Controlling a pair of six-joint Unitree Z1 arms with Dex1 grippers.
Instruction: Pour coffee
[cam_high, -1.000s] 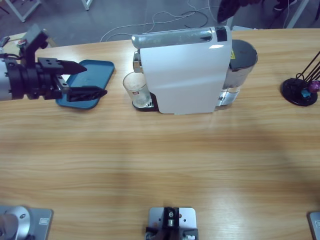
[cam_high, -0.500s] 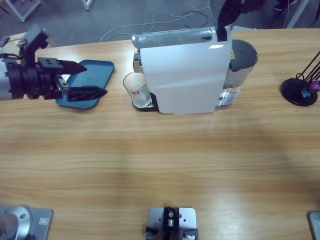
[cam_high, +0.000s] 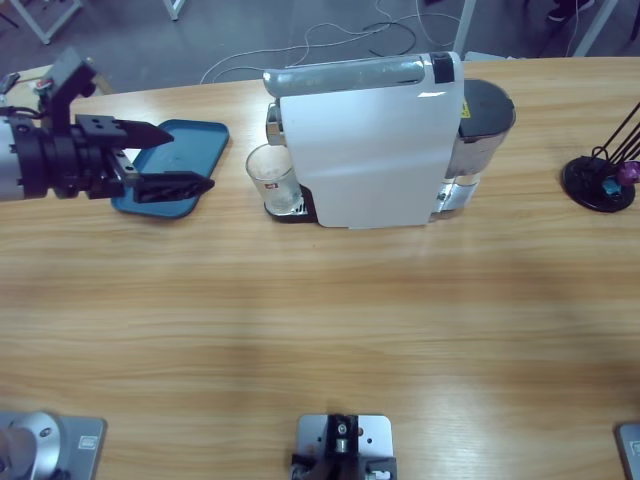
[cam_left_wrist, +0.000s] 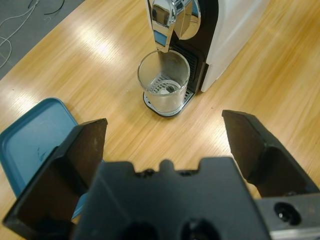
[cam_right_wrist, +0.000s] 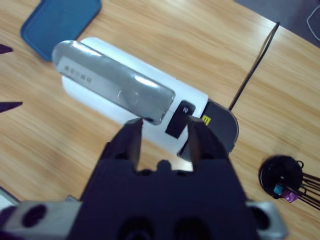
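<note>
Standing under the coffee machine (cam_high: 365, 140), the glass (cam_high: 272, 178) faces the gaping left hand (cam_high: 165, 160).

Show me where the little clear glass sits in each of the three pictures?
High view: glass left of centre, under the white coffee machine's spout.
Left wrist view: glass upper centre, beyond the open left gripper.
Right wrist view: not visible.
Shared landmark: the coffee machine.

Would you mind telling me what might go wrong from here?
1. The glass stands tight against the machine under its spout, so the open left gripper may knock the machine while closing on it.
2. The glass looks empty; grabbing it now may mean no coffee.
3. The right gripper hangs above the machine and could strike it.
</note>
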